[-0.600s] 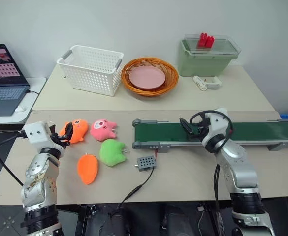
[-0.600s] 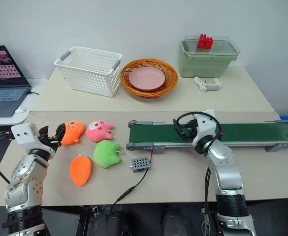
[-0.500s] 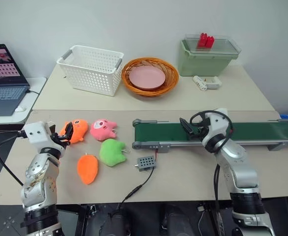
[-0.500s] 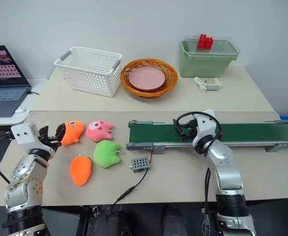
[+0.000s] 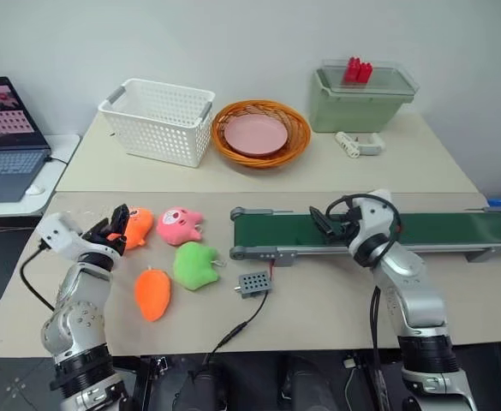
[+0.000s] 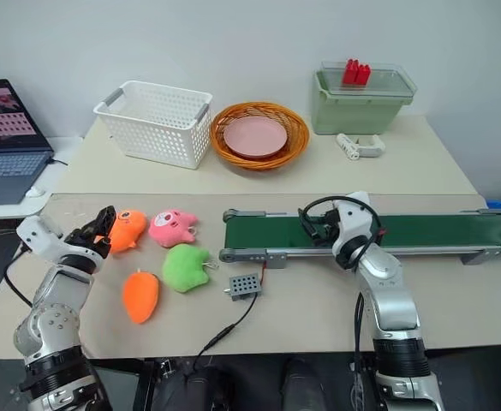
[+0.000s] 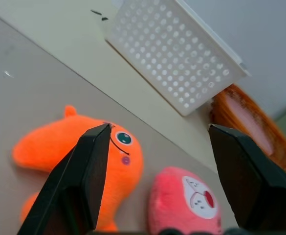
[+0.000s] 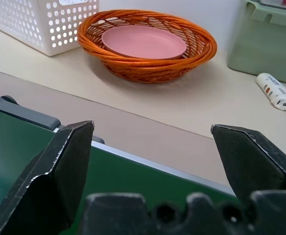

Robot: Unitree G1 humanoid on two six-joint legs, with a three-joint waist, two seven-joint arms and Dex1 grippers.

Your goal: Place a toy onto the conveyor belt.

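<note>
Toy (image 7: 84,156) isn't grabbed yet: our left gripper (image 7: 162,161) hovers partly open beside it, right gripper (image 8: 157,166) gapes empty over the conveyor belt (image 5: 438,229), so next we'd close in and pinch.

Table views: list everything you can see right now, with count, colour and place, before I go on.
Round fish toy: 1, orange, left of the near table, at the left gripper.
Face plush: 1, pink, right of the fish toy.
Green plush: 1, green, in front of the pink one.
Carrot plush: 1, orange, nearest the table's front edge.
Conveyor belt: 1, dark green in grey frame, right half of the near table.
Control box: 1, grey, in front of the belt's left end.
Basket: 1, white, far table.
Wicker tray: 1, orange, holding a pink plate.
Lidded bin: 1, pale green, far right.
Laptop: 1, far left.
Left gripper: open, at the fish toy.
Right gripper: open, over the belt.
</note>
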